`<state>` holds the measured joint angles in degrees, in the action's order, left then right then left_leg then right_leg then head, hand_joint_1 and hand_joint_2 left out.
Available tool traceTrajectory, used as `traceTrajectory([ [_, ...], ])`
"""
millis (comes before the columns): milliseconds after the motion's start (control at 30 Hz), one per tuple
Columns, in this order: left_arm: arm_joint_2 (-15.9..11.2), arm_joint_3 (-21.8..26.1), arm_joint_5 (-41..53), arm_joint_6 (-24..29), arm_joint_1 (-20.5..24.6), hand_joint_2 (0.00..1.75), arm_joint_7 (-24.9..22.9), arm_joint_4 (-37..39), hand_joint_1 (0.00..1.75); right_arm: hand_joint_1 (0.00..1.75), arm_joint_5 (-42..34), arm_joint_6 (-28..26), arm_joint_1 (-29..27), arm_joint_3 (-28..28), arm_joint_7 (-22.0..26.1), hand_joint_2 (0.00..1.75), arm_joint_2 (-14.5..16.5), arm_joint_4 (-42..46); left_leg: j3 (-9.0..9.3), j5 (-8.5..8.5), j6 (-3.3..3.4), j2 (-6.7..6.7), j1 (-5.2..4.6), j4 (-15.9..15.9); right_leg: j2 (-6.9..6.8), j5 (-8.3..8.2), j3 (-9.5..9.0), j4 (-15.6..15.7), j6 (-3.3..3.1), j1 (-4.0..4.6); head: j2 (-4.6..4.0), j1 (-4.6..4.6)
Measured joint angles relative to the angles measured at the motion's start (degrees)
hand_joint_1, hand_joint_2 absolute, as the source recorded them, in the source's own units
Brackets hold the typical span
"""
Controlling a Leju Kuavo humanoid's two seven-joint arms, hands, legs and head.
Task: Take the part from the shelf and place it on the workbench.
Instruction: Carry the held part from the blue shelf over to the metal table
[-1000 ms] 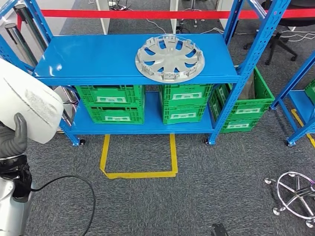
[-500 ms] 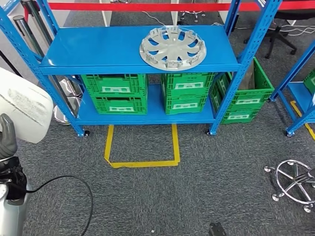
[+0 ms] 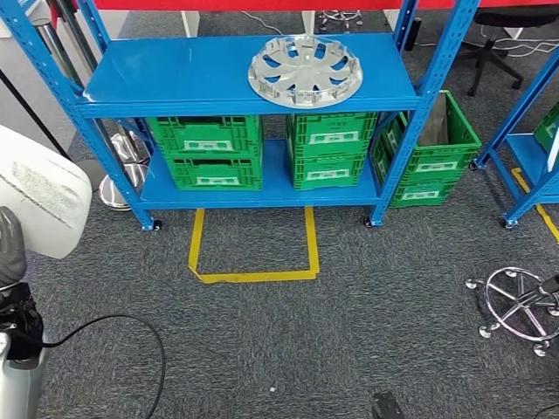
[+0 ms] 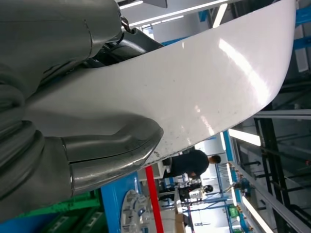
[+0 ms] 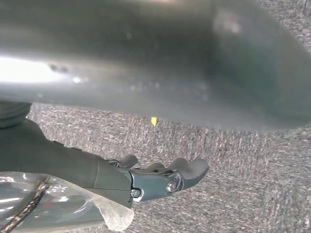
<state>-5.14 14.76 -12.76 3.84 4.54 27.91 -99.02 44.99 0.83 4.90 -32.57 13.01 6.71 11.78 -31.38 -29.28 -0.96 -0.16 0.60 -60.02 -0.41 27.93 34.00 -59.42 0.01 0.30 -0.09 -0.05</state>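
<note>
A: Left robot hand (image 3: 11,249) grips the white part (image 3: 41,205), thumb on its lower edge. The wrist view agrees: grey thumb (image 4: 110,150) pressed against the part's smooth curved face. So the part is off the shelf (image 3: 191,74) and held low, at the robot's left side.

B: Right robot hand (image 5: 161,177)?

A: Holding nothing, fingers straight and slightly apart over the carpet.

B: Step in hand?

A: Carry, I judge. No surface in sight yet; ahead are the shelf, a hubcap (image 3: 305,70) on its top level, and green crates (image 3: 205,148) below.

B: Doing it well?

A: The face looks glossy, so a slip is likely. Keep the grip firm and the part level. Mind the black cable (image 3: 112,327) hanging from the left arm.
</note>
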Motion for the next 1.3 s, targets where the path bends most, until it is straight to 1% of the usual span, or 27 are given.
traceTrajectory([
  [67,0.1,0.1,0.0,0.0,0.0,1.75,0.1,-0.1,1.75,0.0,0.1,0.0,-0.1,0.1,0.0,0.0,0.0,0.0,-0.59,0.69,0.9,0.16,0.1,0.5,0.16,-0.34,0.71,-0.1,0.71,0.0,0.0,0.01],
  [100,0.2,0.2,-0.1,0.1,0.0,1.75,0.1,-0.1,1.75,0.0,0.1,-0.1,-0.2,0.1,-0.1,0.0,0.0,0.0,-1.04,1.23,1.39,0.28,0.24,0.8,0.25,0.7,1.33,-0.8,1.06,-0.02,0.0,0.12],
  [167,0.3,0.2,-0.1,0.1,0.1,1.75,0.2,-0.1,1.75,0.0,0.3,-0.1,-0.1,0.2,-0.1,0.0,0.0,0.0,-2.33,2.44,2.05,0.5,0.46,1.1,0.41,5.36,3.06,-5.2,1.68,-0.22,0.0,0.28],
  [233,0.4,0.2,-0.1,0.1,0.1,1.75,0.2,-0.2,1.75,0.0,0.4,-0.2,0.0,0.3,-0.1,0.0,0.0,0.0,-3.86,3.64,2.23,0.55,0.44,1.1,0.4,9.79,4.52,-12.1,2.1,-0.4,0.0,0.31],
  [267,0.4,0.2,-0.1,0.1,0.0,1.75,0.2,-0.2,1.75,0.0,0.4,-0.2,0.0,0.4,-0.1,0.0,0.0,0.0,-4.65,4.29,2.19,0.58,0.42,1.1,0.39,10.19,4.54,-14.5,2.2,-0.44,0.0,0.31],
  [300,0.5,0.2,-0.1,0.1,0.0,1.75,0.2,-0.2,1.75,0.0,0.4,-0.2,0.0,0.5,-0.1,0.0,0.0,0.0,-5.45,4.96,2.12,0.6,0.42,1.1,0.39,9.14,3.83,-15.3,2.24,-0.45,0.0,0.3],
  [333,0.5,0.3,-0.1,0.1,0.0,1.75,0.2,-0.2,1.75,0.0,0.4,-0.2,0.1,0.6,-0.1,0.0,0.0,0.0,-6.26,5.64,2.01,0.6,0.42,1.1,0.39,7.21,2.31,-14.4,2.23,-0.45,0.0,0.31],
  [400,0.6,0.4,-0.2,0.1,0.0,1.75,0.2,-0.2,1.75,0.0,0.4,-0.3,0.3,0.7,-0.1,0.0,0.0,0.0,-7.65,6.97,1.6,0.53,0.38,1.0,0.42,4.52,-3.23,-7.8,1.95,-0.43,0.0,0.3],
  [467,0.7,0.5,-0.2,0.2,0.0,1.75,0.3,-0.3,1.75,0.0,0.5,-0.3,0.6,0.9,-0.1,0.0,0.0,0.1,-8.4,8.36,1.01,0.51,0.26,1.1,0.56,5.5,-8.76,0.6,1.51,-0.32,0.0,0.23],
  [500,0.7,0.6,-0.3,0.2,0.0,1.75,0.3,-0.4,1.75,0.0,0.5,-0.4,0.7,1.0,-0.1,0.0,0.0,0.1,-8.53,9.15,0.7,0.52,0.24,1.3,0.65,6.17,-10.05,3.0,1.3,-0.21,0.0,0.22],
  [533,0.7,0.6,-0.3,0.2,0.0,1.75,0.3,-0.4,1.75,0.0,0.6,-0.4,0.7,1.1,-0.1,0.0,0.0,0.1,-8.61,10.04,0.37,0.53,0.24,1.7,0.69,6.16,-10.12,4.0,1.0,-0.14,0.0,0.19],
  [567,0.7,0.6,-0.4,0.2,0.0,1.75,0.4,-0.4,1.75,0.0,0.6,-0.5,0.7,1.1,-0.1,0.0,0.0,0.1,-8.76,10.39,0.06,0.51,0.31,2.0,0.6,5.61,-9.47,3.9,0.64,-0.18,0.0,0.24],
  [600,0.7,0.7,-0.4,0.3,-0.1,1.75,0.4,-0.4,1.75,0.0,0.7,-0.5,0.6,1.2,-0.2,0.0,0.0,0.1,-9.01,9.57,-0.22,0.47,0.37,1.9,0.47,4.9,-8.85,3.9,0.21,-0.22,0.0,0.21],
  [633,0.7,0.8,-0.4,0.3,-0.1,1.75,0.4,-0.4,1.75,0.0,0.8,-0.5,0.5,1.2,-0.2,0.0,0.0,0.1,-9.34,7.43,-0.45,0.42,0.41,0.7,0.28,4.12,-8.19,3.9,-0.35,-0.26,0.0,0.15],
  [667,0.7,0.9,-0.5,0.3,-0.2,1.75,0.4,-0.4,1.75,0.0,0.8,-0.5,0.5,1.2,-0.3,0.0,0.0,0.1,-9.79,4.13,-0.58,0.4,0.48,-1.7,0.11,3.36,-7.55,3.9,-0.78,-0.26,0.0,0.09],
  [733,0.7,1.0,-0.5,0.3,-0.2,1.75,0.4,-0.4,1.75,0.0,0.9,-0.5,0.5,1.2,-0.3,0.0,0.0,0.1,-10.53,-1.81,-0.74,0.39,0.49,-9.4,-0.04,1.84,-5.89,3.6,-1.35,0.0,0.0,-0.06],
  [767,0.8,1.0,-0.5,0.3,-0.2,1.75,0.4,-0.4,1.75,0.0,0.9,-0.5,0.6,1.2,-0.3,0.0,0.0,0.1,-10.58,-2.75,-0.75,0.39,0.48,-12.8,-0.07,1.14,-4.83,3.2,-1.41,0.13,0.0,-0.09],
  [833,0.8,1.0,-0.5,0.3,-0.3,1.75,0.4,-0.4,1.75,0.0,1.0,-0.5,0.6,1.3,-0.3,0.0,0.0,0.1,-8.81,-0.73,-0.47,0.38,0.39,-15.0,-0.12,-0.06,-2.29,2.4,-1.45,0.37,0.0,-0.09],
  [867,0.8,1.0,-0.5,0.3,-0.3,1.75,0.4,-0.4,1.75,0.0,1.1,-0.5,0.6,1.3,-0.3,0.0,0.0,0.1,-6.61,0.75,-0.12,0.36,0.27,-13.1,-0.12,-0.58,-1.09,1.9,-1.42,0.47,0.0,-0.1],
  [933,0.8,1.0,-0.5,0.3,-0.2,1.75,0.4,-0.5,1.75,0.0,1.1,-0.6,0.7,1.4,-0.4,0.0,0.0,0.1,-0.49,0.74,0.85,0.34,-0.1,-5.3,-0.07,-1.5,0.7,1.1,-1.19,0.66,0.0,-0.06],
  [1000,0.8,1.0,-0.6,0.3,0.0,1.75,0.5,-0.7,1.75,0.0,1.2,-0.6,0.8,1.6,-0.4,0.0,0.1,0.1,3.47,-1.28,1.39,0.34,-0.5,1.2,-0.04,-2.5,1.61,0.8,-0.66,0.63,0.0,-0.04],
  [1067,0.8,1.1,-0.7,0.3,0.0,1.75,0.6,-0.7,1.75,0.0,1.2,-0.7,0.8,1.7,-0.4,0.0,0.1,0.1,3.65,-1.15,1.64,0.42,-0.64,3.0,-0.03,-3.36,2.19,0.9,0.04,0.37,0.0,-0.08],
  [1100,0.8,1.1,-0.8,0.3,0.1,1.75,0.6,-0.8,1.75,0.0,1.2,-0.7,0.8,1.7,-0.4,0.0,0.1,0.1,3.25,-0.53,1.91,0.51,-0.58,3.3,0.05,-2.92,2.65,0.6,0.38,0.27,0.0,-0.09],
  [1167,0.9,1.0,-1.0,0.3,0.1,1.75,0.6,-0.8,1.75,0.0,1.2,-0.7,0.6,1.7,-0.5,0.0,0.1,0.1,2.23,0.83,2.43,0.68,-0.26,3.7,0.25,0.72,4.11,-2.5,1.06,0.09,0.0,-0.01],
  [1233,1.0,1.1,-1.0,0.3,0.0,1.75,0.6,-0.8,1.75,0.0,1.2,-0.7,0.6,1.8,-0.5,0.0,0.1,0.1,0.74,2.05,2.58,0.7,-0.21,3.7,0.32,5.6,6.18,-9.2,1.66,-0.26,0.0,0.05],
  [1267,1.0,1.1,-1.0,0.3,0.0,1.75,0.6,-0.8,1.75,0.0,1.2,-0.7,0.6,1.8,-0.5,0.0,0.1,0.1,-0.05,2.64,2.48,0.71,-0.18,3.7,0.32,6.59,6.94,-12.6,1.94,-0.49,0.0,0.03],
  [1300,1.1,1.1,-1.0,0.3,-0.1,1.75,0.6,-0.8,1.75,0.0,1.2,-0.7,0.6,1.8,-0.5,0.0,0.1,0.1,-0.84,3.23,2.33,0.72,-0.12,3.6,0.3,6.17,7.12,-14.7,2.21,-0.7,0.0,0.02],
])
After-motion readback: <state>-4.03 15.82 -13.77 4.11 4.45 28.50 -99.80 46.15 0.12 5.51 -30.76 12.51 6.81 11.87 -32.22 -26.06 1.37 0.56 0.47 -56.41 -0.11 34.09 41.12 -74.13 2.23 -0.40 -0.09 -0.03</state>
